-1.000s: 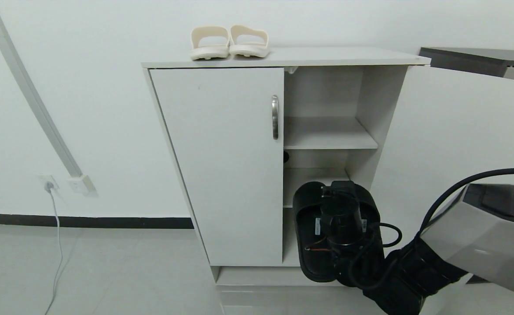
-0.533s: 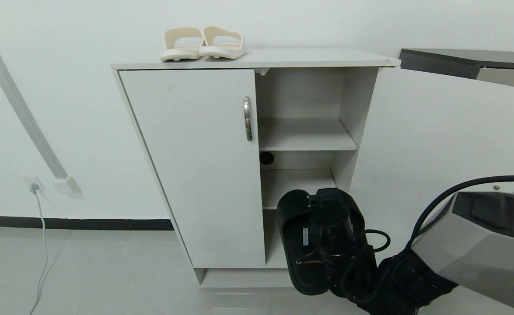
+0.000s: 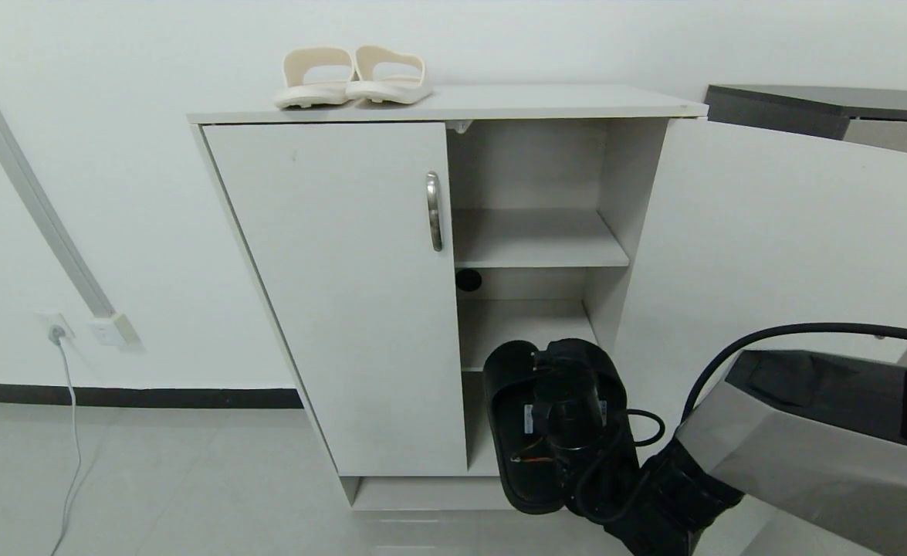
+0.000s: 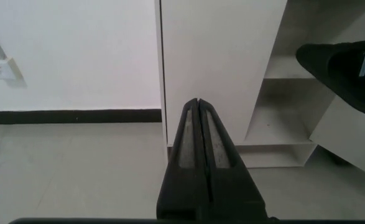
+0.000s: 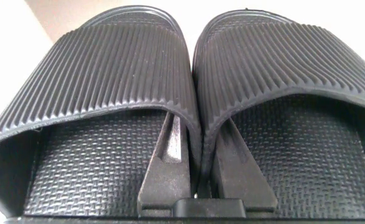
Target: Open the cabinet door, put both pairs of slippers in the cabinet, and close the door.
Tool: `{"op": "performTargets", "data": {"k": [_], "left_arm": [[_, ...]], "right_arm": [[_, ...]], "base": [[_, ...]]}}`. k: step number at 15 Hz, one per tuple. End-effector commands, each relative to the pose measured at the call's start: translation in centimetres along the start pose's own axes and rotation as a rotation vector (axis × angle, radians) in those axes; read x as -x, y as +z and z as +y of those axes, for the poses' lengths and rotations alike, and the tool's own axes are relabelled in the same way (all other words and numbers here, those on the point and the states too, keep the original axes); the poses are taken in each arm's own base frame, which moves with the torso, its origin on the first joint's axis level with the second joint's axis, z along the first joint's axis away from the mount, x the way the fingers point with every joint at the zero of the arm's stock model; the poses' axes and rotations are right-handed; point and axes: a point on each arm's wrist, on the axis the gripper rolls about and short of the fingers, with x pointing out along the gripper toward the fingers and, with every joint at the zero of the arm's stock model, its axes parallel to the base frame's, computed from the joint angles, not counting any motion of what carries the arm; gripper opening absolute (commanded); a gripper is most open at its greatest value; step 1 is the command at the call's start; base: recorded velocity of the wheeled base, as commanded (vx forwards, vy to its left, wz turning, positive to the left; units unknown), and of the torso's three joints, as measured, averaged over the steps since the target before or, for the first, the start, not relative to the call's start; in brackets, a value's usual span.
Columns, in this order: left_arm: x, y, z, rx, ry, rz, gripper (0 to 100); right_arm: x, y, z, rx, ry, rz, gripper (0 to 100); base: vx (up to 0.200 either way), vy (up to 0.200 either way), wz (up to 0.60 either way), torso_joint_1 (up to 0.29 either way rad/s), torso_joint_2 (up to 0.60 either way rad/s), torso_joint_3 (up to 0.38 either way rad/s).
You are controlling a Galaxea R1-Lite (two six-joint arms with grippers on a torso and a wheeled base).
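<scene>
Right tool (image 5: 198, 134): clamped on the black slippers (image 5: 107, 81). One finger sits inside each shoe, and together they pinch the two neighbouring strap walls into one fold.
Hold point: I'd say that doubled strap wall is the sensible place to hold. It takes both shoes in one pinch, and the ribbed rubber should give the pads some bite.
Feel of the load: they look like light, soft moulded rubber, bendy rather than stiff, and nothing that would break if dropped. The risk I see is the outer halves sagging apart, or one shoe sliding out of the fold if it bumps a shelf edge.
Where the pair is: seen from the head camera, the right tool (image 3: 565, 401) holds the black slippers (image 3: 519, 455) in front of the open right half of the cabinet (image 3: 546, 100). They hang low, from the middle shelf (image 3: 526, 332) down to the base. I cannot tell whether they touch the cabinet.
Left tool (image 4: 198, 124): fingers pressed together with nothing between them, low over the floor (image 4: 70, 162) and well apart from the load.
Beige slippers (image 3: 353, 73): side by side on the cabinet top, above the left door (image 3: 345, 293). They look like the same soft, light kind, and the same strap pinch should serve.
Doors: the left door is closed with its handle (image 3: 433, 211) at the inner edge. The right door (image 3: 769, 232) is swung wide open.
</scene>
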Motion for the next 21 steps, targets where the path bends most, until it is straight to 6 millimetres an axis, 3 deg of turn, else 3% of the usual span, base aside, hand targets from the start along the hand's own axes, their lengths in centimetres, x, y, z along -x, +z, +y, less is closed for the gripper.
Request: {"op": "performTargets", "data": {"k": [1, 4, 16, 21], "left_arm": [[0.0, 0.0, 0.0, 0.0, 0.0, 0.002, 0], [0.0, 0.0, 0.0, 0.0, -0.001, 0.002, 0], [0.0, 0.0, 0.0, 0.002, 0.006, 0.003, 0], [0.0, 0.0, 0.0, 0.002, 0.005, 0.003, 0]], "right_arm": [[-0.3, -0.7, 0.0, 0.01, -0.004, 0.012, 0], [-0.5, -1.3, 0.1, 0.017, -0.006, 0.021, 0], [-1.2, -0.4, 0.4, -0.019, -0.007, -0.044, 0], [-3.0, -2.6, -0.2, 0.023, -0.025, -0.156, 0]], "base": [[0.0, 0.0, 0.0, 0.0, 0.0, 0.0], [0.0, 0.0, 0.0, 0.0, 0.0, 0.0], [0.0, 0.0, 0.0, 0.005, 0.0, -0.182], [0.0, 0.0, 0.0, 0.001, 0.0, -0.03]]}}
